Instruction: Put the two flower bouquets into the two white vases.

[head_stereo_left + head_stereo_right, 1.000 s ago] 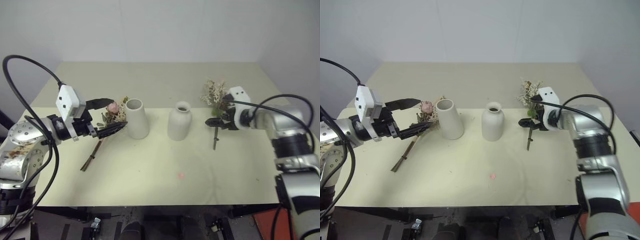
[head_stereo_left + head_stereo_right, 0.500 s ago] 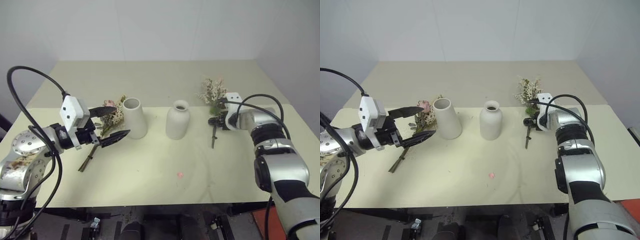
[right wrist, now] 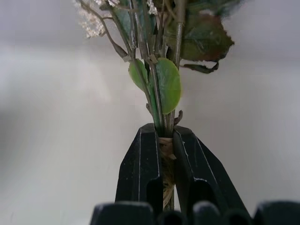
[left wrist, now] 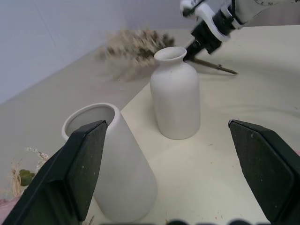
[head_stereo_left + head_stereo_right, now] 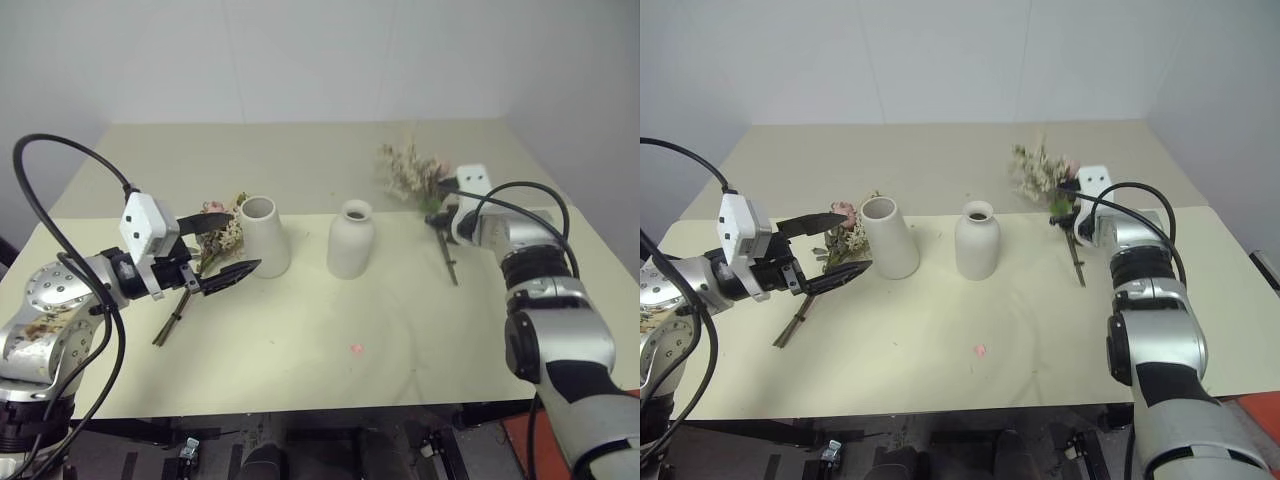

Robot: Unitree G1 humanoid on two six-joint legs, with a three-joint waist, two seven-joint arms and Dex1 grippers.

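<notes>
Care matters now: the right pincer (image 3: 168,154), clamped on the right bouquet (image 5: 412,172) at its tied stems, should tip the stem ends down over the narrow-necked vase (image 5: 349,240) nearby. Left pincer (image 5: 222,245) stands apart beside the tapered vase (image 5: 265,236); the other bouquet (image 5: 205,262) lies on the worktop (image 5: 380,320) under it.

My right gripper (image 3: 163,140) hides the bound stems of the bouquet (image 3: 159,70) I pinch (its blooms run off the frame's edge and blur).
</notes>
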